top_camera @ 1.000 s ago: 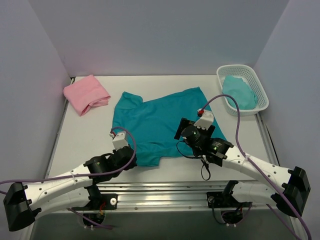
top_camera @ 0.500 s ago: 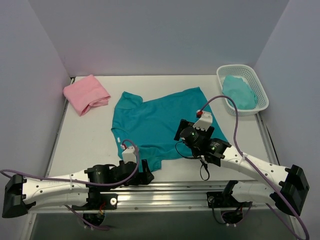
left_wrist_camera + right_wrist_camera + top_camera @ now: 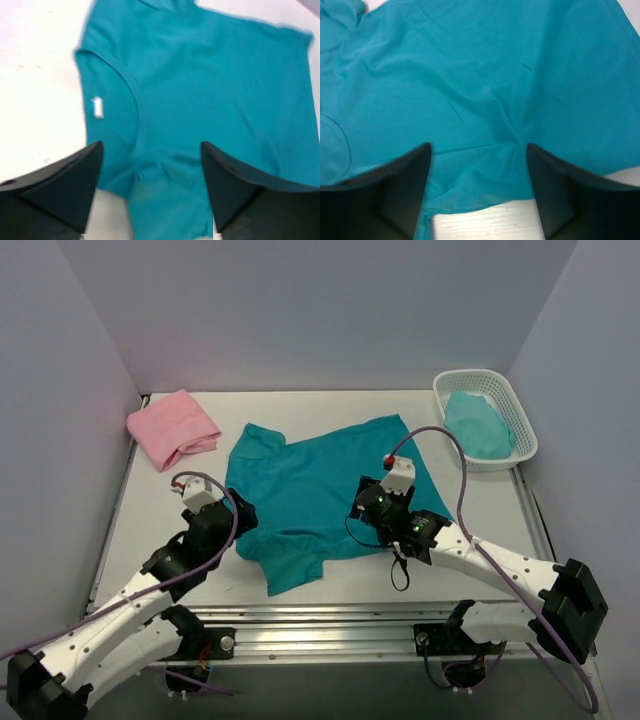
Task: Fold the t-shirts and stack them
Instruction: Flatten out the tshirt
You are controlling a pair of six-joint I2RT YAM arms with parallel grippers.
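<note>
The teal t-shirt (image 3: 310,490) lies spread on the white table (image 3: 170,510), with one flap (image 3: 295,565) trailing toward the near edge. Its collar and white tag (image 3: 96,107) show in the left wrist view. My left gripper (image 3: 225,525) (image 3: 151,147) hovers open over the shirt's left side by the collar, holding nothing. Over the shirt's near right edge, my right gripper (image 3: 368,505) (image 3: 479,147) also has its fingers apart, with wrinkled cloth (image 3: 510,130) lying between them. The pink t-shirt (image 3: 172,428) sits folded at the back left.
A white basket (image 3: 520,430) at the back right holds a light teal cloth (image 3: 478,425). Grey walls close in the table on three sides. A metal rail (image 3: 330,615) runs along the near edge by the arm bases.
My left gripper dragged the shirt's near-left flap toward the near edge, let it go, and swung back to the shirt's left side. The right gripper shifted slightly and its fingers narrowed.
</note>
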